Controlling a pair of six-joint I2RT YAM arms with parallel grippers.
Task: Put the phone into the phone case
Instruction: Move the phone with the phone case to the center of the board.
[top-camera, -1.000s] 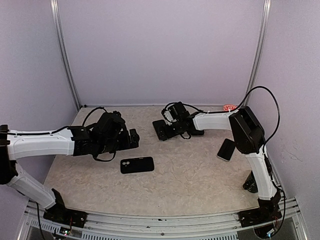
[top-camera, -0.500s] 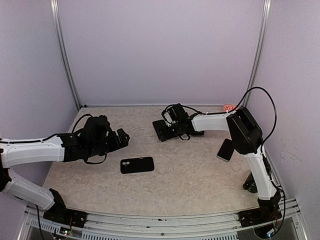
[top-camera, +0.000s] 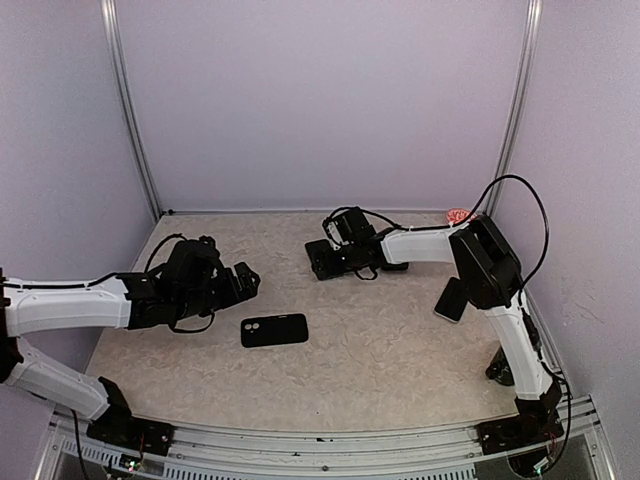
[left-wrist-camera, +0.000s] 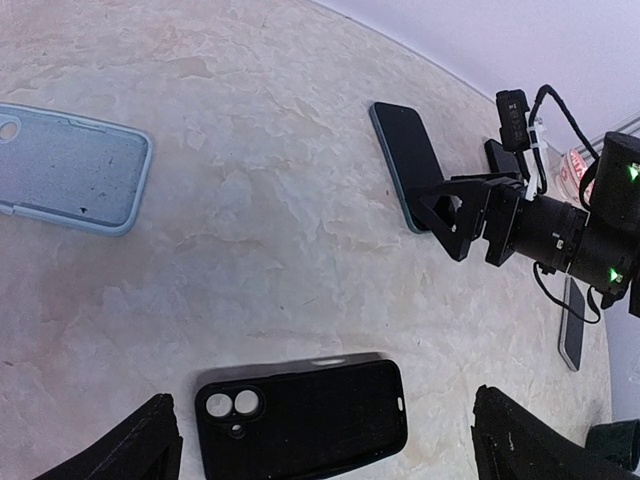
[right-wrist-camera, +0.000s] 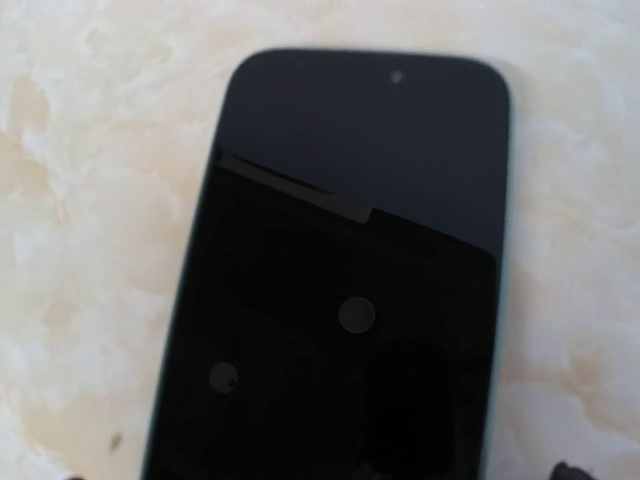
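**Item 1:** phone (right-wrist-camera: 340, 270). Dark screen up, teal-edged, lying flat on the worktop (top-camera: 380, 340) toward the back, right of centre. My right end effector (top-camera: 322, 260) hangs low over it with its fingers spread and nothing pinched.

**Item 2:** black phone case (top-camera: 274, 329). Lies flat near the middle of the worktop, camera cut-outs at its left end, well apart from the phone. My left end effector (top-camera: 243, 282) hovers just behind and left of it, fingers spread wide, empty.

**Item 3:** pale translucent phone case (left-wrist-camera: 65, 165). Lies flat on the left side; it shows in the left wrist view only.

**Item 4:** second phone (top-camera: 452, 298). Sits near the right edge, beside my right arm.
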